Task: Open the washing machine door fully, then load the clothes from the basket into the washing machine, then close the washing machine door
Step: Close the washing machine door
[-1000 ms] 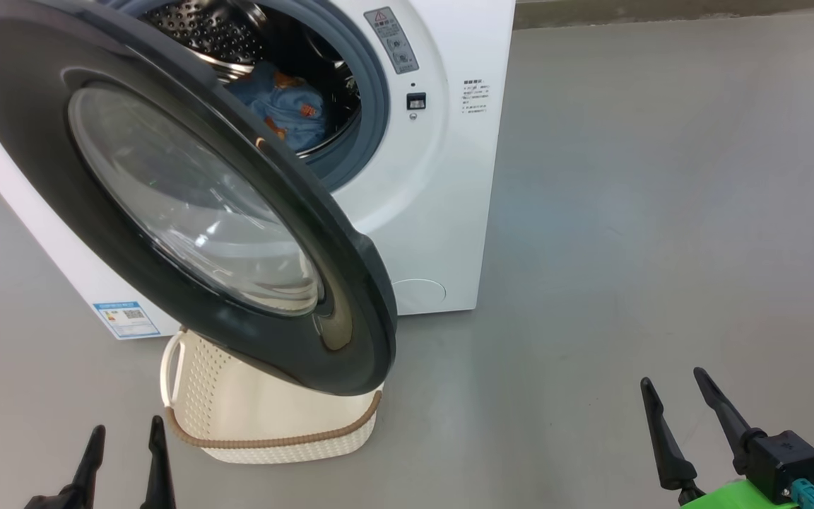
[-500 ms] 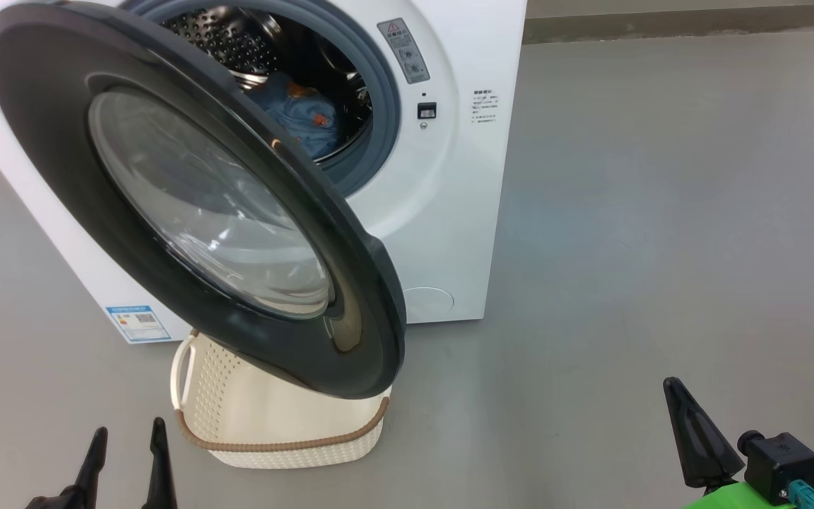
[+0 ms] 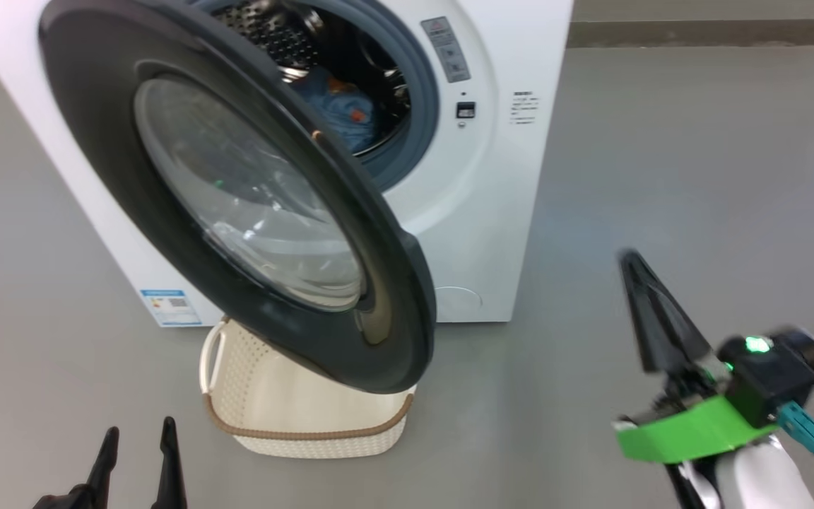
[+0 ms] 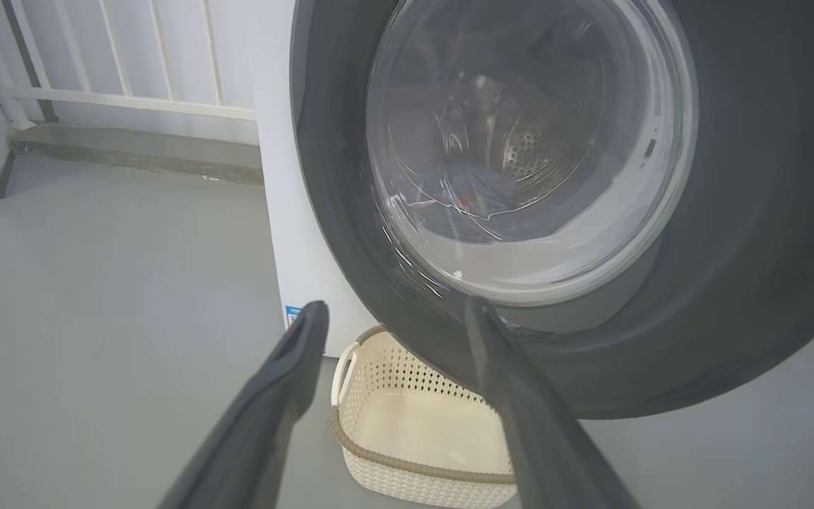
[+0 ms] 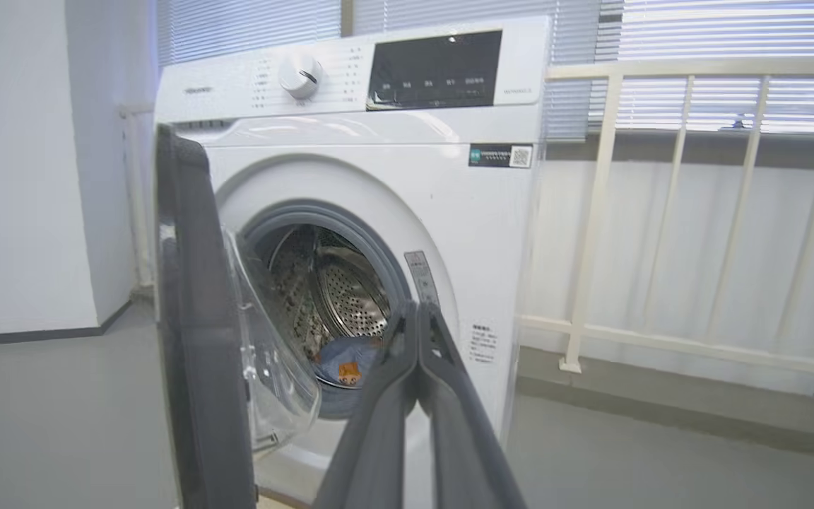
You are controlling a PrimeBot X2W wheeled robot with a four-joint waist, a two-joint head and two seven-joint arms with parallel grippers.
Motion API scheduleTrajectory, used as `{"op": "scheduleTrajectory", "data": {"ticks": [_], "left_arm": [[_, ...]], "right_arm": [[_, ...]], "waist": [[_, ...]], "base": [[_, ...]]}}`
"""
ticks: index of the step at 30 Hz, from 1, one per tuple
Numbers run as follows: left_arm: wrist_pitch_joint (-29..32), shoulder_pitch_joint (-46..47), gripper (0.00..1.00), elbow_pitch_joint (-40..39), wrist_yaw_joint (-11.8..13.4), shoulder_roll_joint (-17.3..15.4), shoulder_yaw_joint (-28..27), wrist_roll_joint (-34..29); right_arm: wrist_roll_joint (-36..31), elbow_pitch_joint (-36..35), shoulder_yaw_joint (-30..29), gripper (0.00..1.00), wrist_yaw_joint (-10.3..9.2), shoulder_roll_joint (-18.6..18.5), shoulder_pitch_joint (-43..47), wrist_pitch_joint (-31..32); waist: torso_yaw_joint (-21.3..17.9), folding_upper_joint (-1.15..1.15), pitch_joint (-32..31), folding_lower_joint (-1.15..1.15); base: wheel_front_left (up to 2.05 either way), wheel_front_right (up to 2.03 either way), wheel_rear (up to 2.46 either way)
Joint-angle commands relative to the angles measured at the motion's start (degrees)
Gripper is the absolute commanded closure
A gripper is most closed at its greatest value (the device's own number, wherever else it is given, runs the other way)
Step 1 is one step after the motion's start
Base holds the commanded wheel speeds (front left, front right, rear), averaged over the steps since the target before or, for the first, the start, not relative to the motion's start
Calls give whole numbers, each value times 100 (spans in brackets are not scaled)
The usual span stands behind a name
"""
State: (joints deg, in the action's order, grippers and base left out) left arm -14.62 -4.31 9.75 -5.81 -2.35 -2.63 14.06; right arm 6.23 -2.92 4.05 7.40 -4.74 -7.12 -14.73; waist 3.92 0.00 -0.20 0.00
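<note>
The white washing machine (image 3: 492, 212) (image 5: 449, 198) stands ahead with its black round door (image 3: 237, 212) (image 4: 732, 212) (image 5: 195, 339) swung open over the basket (image 3: 294, 424) (image 4: 407, 459). The cream basket looks empty. Light blue clothes (image 3: 343, 109) (image 5: 347, 360) lie inside the steel drum, also seen through the door glass as blue clothes (image 4: 470, 198). My left gripper (image 3: 137, 435) (image 4: 393, 318) is open, low and left of the basket, holding nothing. My right gripper (image 3: 633, 261) (image 5: 417, 311) is shut with nothing between its fingers, raised to the right of the machine, pointing toward the drum opening.
Grey floor (image 3: 697, 177) spreads to the right of the machine. A white railing (image 5: 661, 212) runs along the wall behind it, with blinds above. A blue label sticker (image 3: 170, 305) sits low on the machine's front.
My right gripper has shut and risen from the lower right toward the machine. The head camera has shifted, moving the whole scene to the right. The left gripper stays open in place.
</note>
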Motion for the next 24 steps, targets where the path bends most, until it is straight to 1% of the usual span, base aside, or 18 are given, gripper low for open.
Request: {"op": "scheduleTrajectory", "data": {"ticks": [1, 7, 10, 11, 13, 18, 24], "left_arm": [[-38, 281, 0, -105, 30, -54, -159, 36], [-38, 369, 0, -134, 95, -53, -29, 119], [-38, 421, 0, -147, 115, -53, 92, 173], [-38, 452, 0, -162, 141, -53, 165, 217], [-38, 467, 0, -173, 154, -53, 200, 242], [-38, 505, 0, -230, 204, -53, 397, 356], [-38, 545, 0, -288, 274, -53, 552, 469]], "right_arm": [[36, -280, 318, 100, 9, 4, -322, -27], [200, -626, 1304, 100, 9, 62, -838, -27], [335, -598, 1734, 100, 9, 104, -964, -27], [400, -468, 1980, 100, 9, 122, -1002, -27], [449, -379, 2072, 100, 9, 130, -1003, -27], [581, 209, 2393, 100, 9, 153, -961, -27], [679, 772, 2401, 100, 9, 164, -936, -27]], "waist": [[129, 0, -5, 0], [462, 0, -9, 0], [662, 0, 1, 0], [790, 0, 19, 0], [856, 0, 30, 0], [1169, 0, 109, 0], [1423, 0, 281, 0]], "base": [[0, 0, 0], [0, 0, 0], [0, 0, 0], [0, 0, 0], [0, 0, 0], [0, 0, 0], [0, 0, 0]]}}
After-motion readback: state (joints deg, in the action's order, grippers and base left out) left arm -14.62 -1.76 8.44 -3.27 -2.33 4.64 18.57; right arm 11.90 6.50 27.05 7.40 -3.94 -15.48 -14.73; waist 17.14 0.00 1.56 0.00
